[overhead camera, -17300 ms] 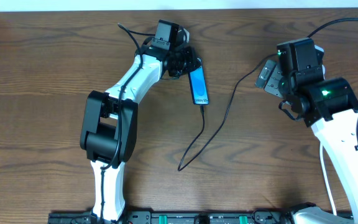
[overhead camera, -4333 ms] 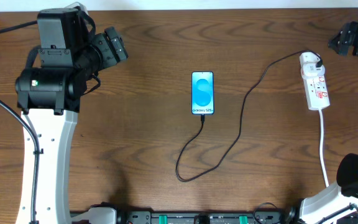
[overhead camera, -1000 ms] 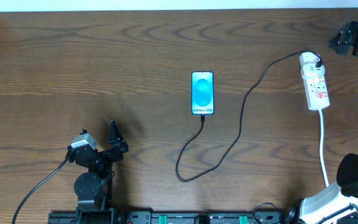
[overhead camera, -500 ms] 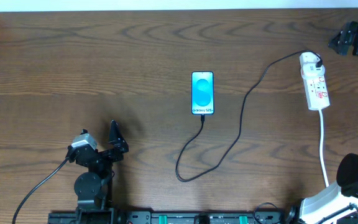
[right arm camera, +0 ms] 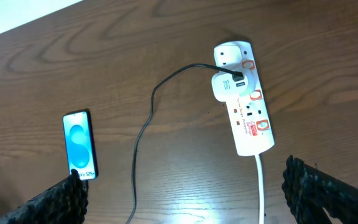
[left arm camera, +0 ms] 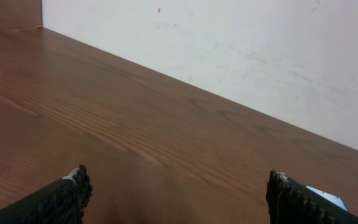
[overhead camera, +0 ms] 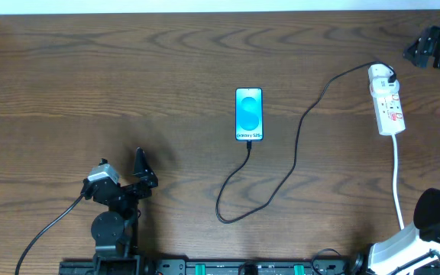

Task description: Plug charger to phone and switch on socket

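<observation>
Phone [overhead camera: 249, 114] is lying flat, screen up, on the table [overhead camera: 90, 76] in the overhead view. The charger [overhead camera: 297, 145] is meeting the phone's lower edge, looping below it, then climbing to the socket [overhead camera: 386, 109] well to the phone's right. The left gripper [overhead camera: 140, 169] is sitting folded far below-left of the phone, jaws released. The right gripper [overhead camera: 428, 47] is hanging farther right of the phone than the socket, holding nothing.

The left wrist view is showing only bare wood and wall between widely parted fingers [left arm camera: 73, 190].

The right wrist view is looking down between spread, empty fingers [right arm camera: 64, 193] at the phone [right arm camera: 79, 144], charger [right arm camera: 145, 124] and socket [right arm camera: 246, 106]. The charger is looking thin, limp and light, so its stiff plug tip [overhead camera: 249, 143] at the phone's lower edge is probably offering the best pinch. The slick phone is likely sliding if pushed unbraced. The socket's rocker switches [right arm camera: 254, 94] are probably needing a firm fingertip press; whether they are on, I cannot tell.
</observation>
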You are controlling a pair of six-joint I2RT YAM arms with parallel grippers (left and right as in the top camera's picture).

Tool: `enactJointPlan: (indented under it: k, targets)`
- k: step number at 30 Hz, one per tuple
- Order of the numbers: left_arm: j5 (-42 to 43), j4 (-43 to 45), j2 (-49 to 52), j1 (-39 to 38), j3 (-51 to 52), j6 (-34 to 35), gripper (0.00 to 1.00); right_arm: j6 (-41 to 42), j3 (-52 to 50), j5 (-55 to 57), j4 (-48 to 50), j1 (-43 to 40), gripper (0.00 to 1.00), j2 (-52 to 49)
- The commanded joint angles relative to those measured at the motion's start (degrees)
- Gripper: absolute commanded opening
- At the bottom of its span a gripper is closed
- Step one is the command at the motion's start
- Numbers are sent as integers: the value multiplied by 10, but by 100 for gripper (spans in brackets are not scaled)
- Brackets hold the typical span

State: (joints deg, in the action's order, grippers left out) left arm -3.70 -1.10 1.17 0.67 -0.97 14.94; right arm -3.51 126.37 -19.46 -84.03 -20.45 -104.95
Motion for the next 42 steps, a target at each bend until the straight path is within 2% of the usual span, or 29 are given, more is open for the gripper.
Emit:
enactJointPlan:
  k: [1, 9, 15, 22, 35, 38, 42]
  targets:
    - [-4, -27, -5, 3, 7, -10, 91, -8, 6, 10, 3, 2, 99, 2]
    - [-4, -27, -5, 3, 7, -10, 91, -9, -20, 31, 40, 22, 99, 27]
    - [-4, -27, -5, 3, 7, -10, 91, -9, -147, 31, 160, 49, 99, 105]
    - [-4, -27, -5, 3, 7, -10, 91, -8, -407, 30, 364, 85, 99, 229]
    - [-4, -27, -5, 3, 7, -10, 91, -8, -957, 26, 857, 139, 99, 510]
    - [-4, -27, -5, 3, 7, -10, 91, -8, -1052, 26, 936, 139, 99, 572]
    - [-4, -27, -5, 3, 7, -10, 91, -8, -1153, 30, 996, 139, 99, 652]
